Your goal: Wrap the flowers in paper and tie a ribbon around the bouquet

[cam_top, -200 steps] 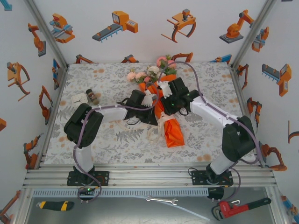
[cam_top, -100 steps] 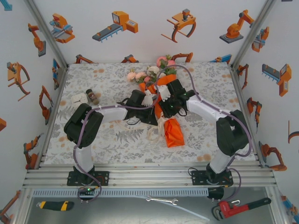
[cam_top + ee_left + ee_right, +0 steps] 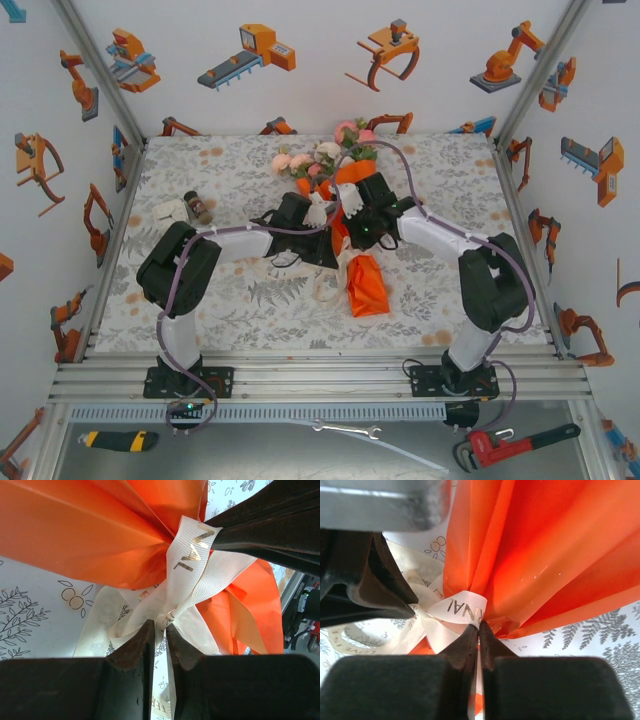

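Note:
The bouquet lies on the tablecloth with its flowers (image 3: 318,160) at the far end. Its orange paper (image 3: 367,285) runs toward me and bunches at a waist tied with cream ribbon (image 3: 187,560). Both grippers meet at that waist. In the left wrist view my left gripper (image 3: 160,627) has its jaws a little apart, with a ribbon strand running loosely between them below the knot. My right gripper (image 3: 479,627) is shut on the ribbon (image 3: 462,607) right at the band, against the paper (image 3: 545,555). From above, the left gripper (image 3: 318,212) and right gripper (image 3: 350,200) sit side by side. Loose ribbon loops (image 3: 325,290) lie left of the paper tail.
A small dark jar (image 3: 197,207) and a white object (image 3: 170,211) sit at the table's left. The patterned tablecloth (image 3: 230,300) stretches around the bouquet. Below the front rail lie a red pipe wrench (image 3: 500,447), a spanner (image 3: 345,431) and a knife (image 3: 118,439).
The right arm's elbow has swung in toward the centre. The bouquet's paper tail has shifted slightly left. The left arm has hardly moved.

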Robot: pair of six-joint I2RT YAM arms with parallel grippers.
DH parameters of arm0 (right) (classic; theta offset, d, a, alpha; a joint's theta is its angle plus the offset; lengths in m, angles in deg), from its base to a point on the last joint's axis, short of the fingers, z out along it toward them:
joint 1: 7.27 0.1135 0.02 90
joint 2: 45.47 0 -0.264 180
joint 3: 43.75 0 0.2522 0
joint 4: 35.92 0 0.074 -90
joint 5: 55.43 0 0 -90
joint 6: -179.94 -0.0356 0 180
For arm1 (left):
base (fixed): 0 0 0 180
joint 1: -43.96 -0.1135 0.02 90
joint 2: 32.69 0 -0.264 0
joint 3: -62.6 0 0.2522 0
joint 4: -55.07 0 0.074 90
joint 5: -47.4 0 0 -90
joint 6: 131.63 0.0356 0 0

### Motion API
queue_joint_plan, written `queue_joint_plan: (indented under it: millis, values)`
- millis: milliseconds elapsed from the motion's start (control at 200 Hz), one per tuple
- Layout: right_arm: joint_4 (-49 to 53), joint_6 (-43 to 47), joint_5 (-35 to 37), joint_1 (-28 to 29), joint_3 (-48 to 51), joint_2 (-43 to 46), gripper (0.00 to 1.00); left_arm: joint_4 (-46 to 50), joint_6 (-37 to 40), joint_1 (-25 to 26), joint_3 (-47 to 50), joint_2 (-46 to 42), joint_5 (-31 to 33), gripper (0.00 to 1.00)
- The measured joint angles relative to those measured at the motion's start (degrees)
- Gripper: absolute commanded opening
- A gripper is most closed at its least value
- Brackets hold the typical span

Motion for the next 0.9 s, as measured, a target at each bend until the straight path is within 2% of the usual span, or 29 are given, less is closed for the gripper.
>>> queue_joint_plan:
  millis: [330,646,791,896]
  values:
    - [1.73,1.81,5.53,0.02,0.00,4.31,0.00,0.07,0.00,0.00,0.00,-1.14,1.53,0.24]
    - [4.90,7.63,14.58,0.00,-0.15,4.46,0.00,0.17,-0.04,0.00,0.20,-1.88,2.60,0.39]
    - [6.86,9.79,15.91,0.00,-1.75,4.15,0.00,0.11,-0.31,-0.24,0.90,-4.66,3.06,0.47]
    - [7.34,10.54,16.44,0.02,-2.89,3.63,0.00,-0.42,-0.85,-0.50,2.05,-7.13,3.45,0.49]
